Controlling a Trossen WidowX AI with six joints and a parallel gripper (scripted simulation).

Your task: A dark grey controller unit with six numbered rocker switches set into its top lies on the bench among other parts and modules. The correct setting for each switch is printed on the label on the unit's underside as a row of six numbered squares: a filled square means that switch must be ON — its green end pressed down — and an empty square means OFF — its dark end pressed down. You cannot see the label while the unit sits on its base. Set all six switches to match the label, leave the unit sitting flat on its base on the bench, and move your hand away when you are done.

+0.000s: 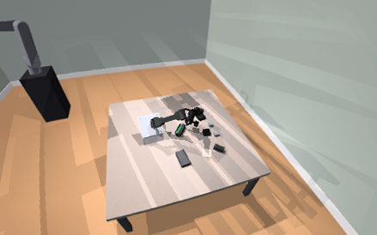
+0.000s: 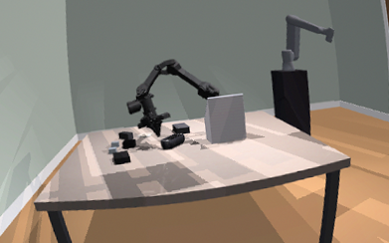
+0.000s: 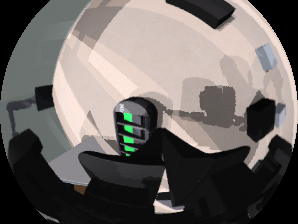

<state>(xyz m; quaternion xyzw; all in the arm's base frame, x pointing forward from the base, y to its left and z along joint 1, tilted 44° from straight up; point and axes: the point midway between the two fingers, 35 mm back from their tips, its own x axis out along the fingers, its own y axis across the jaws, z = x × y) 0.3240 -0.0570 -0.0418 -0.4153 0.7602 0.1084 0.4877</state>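
The dark grey controller unit point(image 1: 179, 129) point(image 2: 173, 140) point(image 3: 131, 128) sits on the bench with its switch side up. Green rocker ends show along its top in the top view and the wrist view. The label underneath is hidden, and I cannot tell every switch's setting. My gripper point(image 1: 196, 123) point(image 2: 158, 133) point(image 3: 160, 131) is shut and empty, pointing down low over the bench beside the unit. In the wrist view its fingers hide the unit's near end. Touching or apart, I cannot tell.
A pale box point(image 1: 149, 128) point(image 2: 225, 119) stands by the arm's base. A flat dark module point(image 1: 182, 158) point(image 2: 180, 128), a black block point(image 1: 206, 132) point(image 3: 261, 119), another dark block point(image 1: 219, 148), a white piece point(image 1: 206, 153) and small pale blocks point(image 3: 266, 57) lie around the unit.
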